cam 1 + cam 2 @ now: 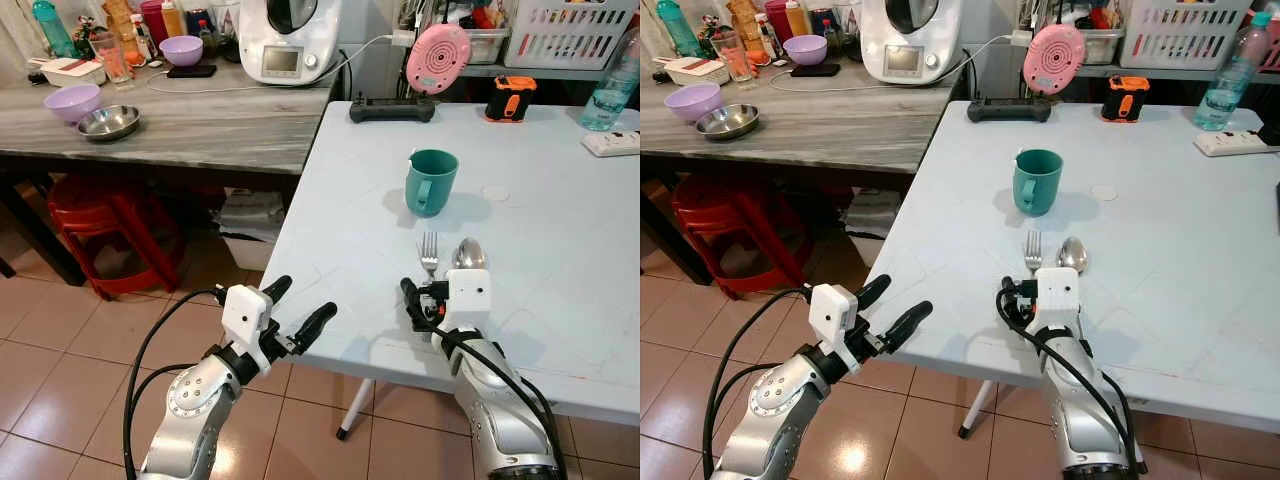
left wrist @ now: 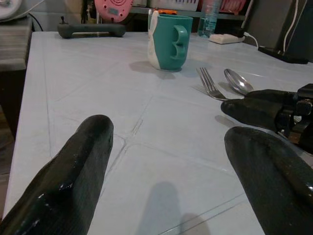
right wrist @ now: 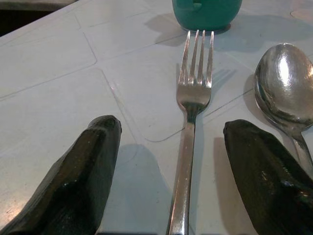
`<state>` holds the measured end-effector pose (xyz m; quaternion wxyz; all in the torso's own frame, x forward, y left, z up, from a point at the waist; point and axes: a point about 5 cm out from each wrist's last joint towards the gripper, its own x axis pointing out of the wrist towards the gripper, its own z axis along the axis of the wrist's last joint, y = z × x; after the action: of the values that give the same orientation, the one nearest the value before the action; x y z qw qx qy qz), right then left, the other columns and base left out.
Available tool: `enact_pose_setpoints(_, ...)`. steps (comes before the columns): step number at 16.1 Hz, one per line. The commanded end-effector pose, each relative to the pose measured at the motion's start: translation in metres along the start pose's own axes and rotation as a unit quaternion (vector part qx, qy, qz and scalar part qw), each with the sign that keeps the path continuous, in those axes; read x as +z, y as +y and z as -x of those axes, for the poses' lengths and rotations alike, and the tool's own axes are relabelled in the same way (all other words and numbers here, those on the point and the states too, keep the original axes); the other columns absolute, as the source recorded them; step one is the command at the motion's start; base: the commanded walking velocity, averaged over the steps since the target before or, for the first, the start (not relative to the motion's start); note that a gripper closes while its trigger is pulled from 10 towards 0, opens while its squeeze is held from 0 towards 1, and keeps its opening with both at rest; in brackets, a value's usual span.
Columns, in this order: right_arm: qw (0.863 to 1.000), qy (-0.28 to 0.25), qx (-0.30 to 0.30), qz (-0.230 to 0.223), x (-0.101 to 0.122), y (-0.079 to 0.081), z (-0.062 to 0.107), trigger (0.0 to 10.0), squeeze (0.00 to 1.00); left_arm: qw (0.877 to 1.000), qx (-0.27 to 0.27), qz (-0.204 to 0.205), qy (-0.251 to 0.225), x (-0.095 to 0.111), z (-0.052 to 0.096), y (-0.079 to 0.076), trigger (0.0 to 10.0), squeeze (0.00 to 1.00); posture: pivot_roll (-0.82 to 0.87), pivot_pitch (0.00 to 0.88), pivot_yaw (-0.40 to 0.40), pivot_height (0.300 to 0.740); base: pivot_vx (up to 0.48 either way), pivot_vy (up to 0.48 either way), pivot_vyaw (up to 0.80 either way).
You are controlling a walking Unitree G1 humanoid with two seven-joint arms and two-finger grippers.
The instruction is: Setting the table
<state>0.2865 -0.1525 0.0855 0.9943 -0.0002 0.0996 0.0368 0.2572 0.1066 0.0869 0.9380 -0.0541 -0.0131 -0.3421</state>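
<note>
From the head view I see my right gripper (image 1: 425, 298) on the counter (image 1: 560, 260), fork (image 1: 429, 256) and spoon (image 1: 468, 254) just beyond it, mug (image 1: 431, 181) farther. My left gripper (image 1: 300, 308) hovers just over the counter's near-left edge. Right wrist: fingers (image 3: 88, 171) spread wide, straddling the shiny fork's handle, spoon beside.

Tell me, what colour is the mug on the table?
The mug is teal green; the left eye view shows it best.
</note>
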Motion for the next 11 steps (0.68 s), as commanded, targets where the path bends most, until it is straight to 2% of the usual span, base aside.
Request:
enact_pose_setpoints(1,1.0,0.014,0.001,-0.003,-0.004,0.0,-0.002,0.0,0.0,1.0,-0.01,-0.007,-0.008,0.006,-0.001,0.0,10.0,0.0,-0.13,0.064,0.074,0.74,0.0,0.0,0.0)
enact_pose_setpoints(6,0.999,0.031,-0.014,-0.007,-0.007,-0.012,-0.005,0.0,0.0,0.999,-0.03,-0.003,-0.015,0.008,-0.002,-0.004,10.0,0.0,-0.13,0.062,0.076,0.74,0.0,0.0,0.0)
enact_pose_setpoints(11,0.998,0.057,-0.008,-0.017,-0.012,-0.016,-0.008,0.0,0.0,0.999,-0.046,-0.005,-0.012,0.007,-0.001,-0.005,10.0,0.0,-0.13,0.061,0.078,0.74,0.0,0.0,0.0)
